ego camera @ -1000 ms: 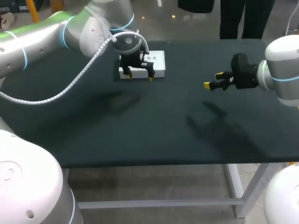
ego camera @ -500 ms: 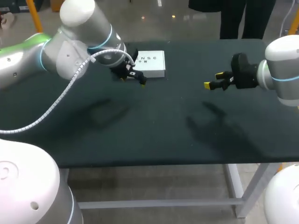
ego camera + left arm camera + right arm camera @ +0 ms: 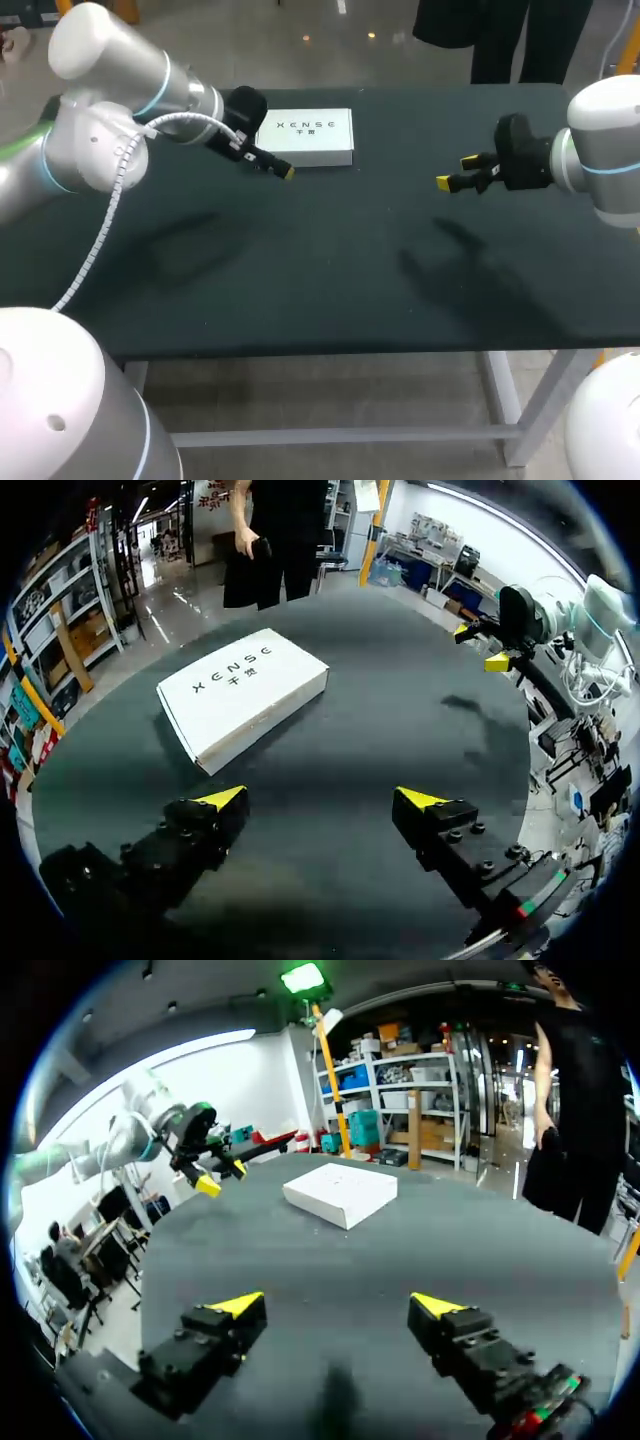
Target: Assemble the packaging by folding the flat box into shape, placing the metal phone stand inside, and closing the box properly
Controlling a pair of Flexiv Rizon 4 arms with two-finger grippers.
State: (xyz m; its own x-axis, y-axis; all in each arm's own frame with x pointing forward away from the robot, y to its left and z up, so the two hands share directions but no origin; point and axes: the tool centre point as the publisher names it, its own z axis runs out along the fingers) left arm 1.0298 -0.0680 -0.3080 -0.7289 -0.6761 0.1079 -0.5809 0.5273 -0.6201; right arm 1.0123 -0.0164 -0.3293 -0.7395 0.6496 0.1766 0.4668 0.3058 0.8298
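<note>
The dark worktop (image 3: 330,270) carries only one loose thing. The left arm (image 3: 100,150) comes in over the worktop's far left corner. The right arm (image 3: 605,160) comes in over its right edge.

The white box (image 3: 307,138) lies flat near the far edge, a little left of the middle. It is folded into shape and its lid is down, printed face up. With the lid closed, what it holds cannot be seen.

The left gripper (image 3: 322,800) hangs just off the box's near left corner, its fingers spread wide with only bare worktop between them. The box sits ahead of the tips, not touching them.

The right gripper (image 3: 455,171) hovers above the right half of the worktop, well apart from the box. Its fingers are also spread wide and hold nothing
</note>
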